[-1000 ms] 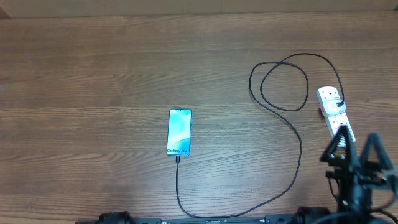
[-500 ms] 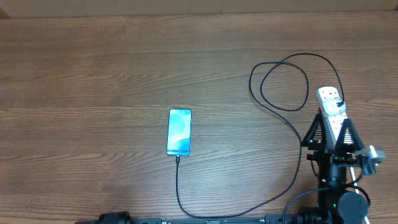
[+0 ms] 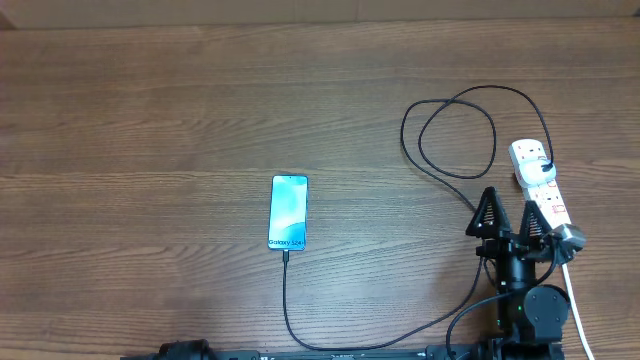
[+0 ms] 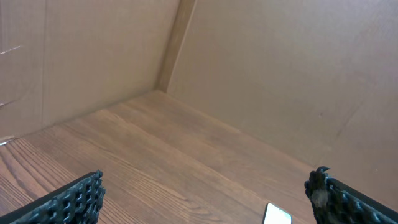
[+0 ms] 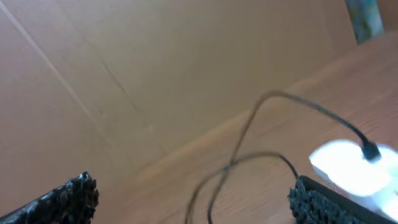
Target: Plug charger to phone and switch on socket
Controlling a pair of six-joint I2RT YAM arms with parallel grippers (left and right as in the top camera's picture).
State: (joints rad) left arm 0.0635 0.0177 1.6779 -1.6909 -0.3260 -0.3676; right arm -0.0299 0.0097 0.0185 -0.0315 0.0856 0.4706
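Overhead view, clock face laid on the table [image 3: 150, 120], 12 o'clock = far edge.

- Phone [image 3: 288, 212]: lies flat near the centre, a little toward 7 o'clock, screen lit, long axis running 12 to 6, lettered end toward 6.
- Charger [image 3: 484, 240]: connector tip sits against the 6 o'clock end of the phone. Whether it is fully seated cannot be told at this size. The cable drops toward 6, curves along the near edge, climbs toward 3 and makes a double loop at about 2 o'clock. It ends in a white plug on the socket.
- Socket [image 3: 535, 170]: white strip at 3 o'clock, near the table edge, far end carrying the plug. Switch position not readable.
- Right gripper [image 3: 508, 218]: at about 4 o'clock, jaws spread wide, nothing between them. One finger overlaps the near end of the socket from above; contact cannot be judged. The right wrist view shows the same spread fingers, with the blurred socket and plug just beyond the 3 o'clock finger.
- Left gripper [image 4: 208, 176]: seen only in its wrist view, jaws wide apart, empty, over bare wood, facing a cardboard wall [image 4: 280, 74].
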